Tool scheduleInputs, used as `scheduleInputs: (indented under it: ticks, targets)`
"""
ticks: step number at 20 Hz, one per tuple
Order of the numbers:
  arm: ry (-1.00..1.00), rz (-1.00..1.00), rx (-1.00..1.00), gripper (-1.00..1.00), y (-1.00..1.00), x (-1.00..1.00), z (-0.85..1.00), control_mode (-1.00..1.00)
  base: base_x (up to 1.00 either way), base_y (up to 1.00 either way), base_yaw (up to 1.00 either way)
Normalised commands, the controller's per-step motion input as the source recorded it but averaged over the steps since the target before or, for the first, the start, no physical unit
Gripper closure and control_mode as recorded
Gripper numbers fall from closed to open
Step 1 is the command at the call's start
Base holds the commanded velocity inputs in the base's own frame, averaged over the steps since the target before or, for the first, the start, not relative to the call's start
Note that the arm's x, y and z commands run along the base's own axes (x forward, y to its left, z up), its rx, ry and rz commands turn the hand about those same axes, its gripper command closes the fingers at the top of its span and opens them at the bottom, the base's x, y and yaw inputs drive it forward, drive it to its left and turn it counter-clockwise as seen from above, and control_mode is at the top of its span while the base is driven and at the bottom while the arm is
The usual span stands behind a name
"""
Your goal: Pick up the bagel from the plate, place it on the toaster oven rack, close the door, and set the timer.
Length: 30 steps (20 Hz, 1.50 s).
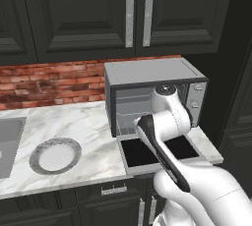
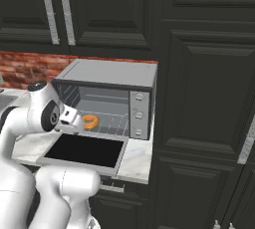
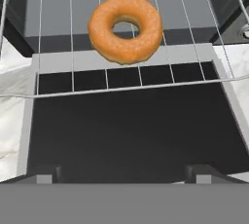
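Orange-brown bagel (image 3: 126, 28) on wire rack (image 3: 194, 33), door (image 2: 84, 151) down, plate (image 1: 55, 155) apart

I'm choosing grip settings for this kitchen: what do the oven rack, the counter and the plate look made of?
The rack looks like thin shiny metal wire, a silver grid. The counter looks like polished marble, white with grey veins. The plate seems glazed ceramic, with a speckled grey rim and white centre, though the render leaves that open.

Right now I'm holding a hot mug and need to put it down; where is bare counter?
The marble counter is bare between the brick wall and the plate, and from the plate across to the toaster oven. The plate itself holds nothing. It is crowded at the oven: the open door lies flat, the arm hangs above it, and the bagel sits on the rack.
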Motion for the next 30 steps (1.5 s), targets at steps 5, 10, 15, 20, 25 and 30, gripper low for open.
scheduleInputs:
  ticks: [5,10,15,20,25,30]
  targets:
    - [-0.04,-0.08,0.01,-1.00,0.00,-0.17,-0.35,-1.00,0.00,0.00,0.00]
    - [-0.01,-0.04,0.00,-1.00,0.00,0.02,-0.27,-1.00,0.00,0.00,0.00]
    - [0.00,-0.01,0.02,-1.00,0.00,0.26,-0.16,-1.00,0.00,0.00,0.00]
    - [0.00,0.00,0.02,-1.00,0.00,0.37,-0.13,-1.00,0.00,0.00,0.00]
    - [0.00,0.00,0.02,-1.00,0.00,0.36,-0.17,-1.00,0.00,0.00,0.00]
    - [0.00,0.00,0.02,-1.00,0.00,0.29,-0.17,-1.00,0.00,0.00,0.00]
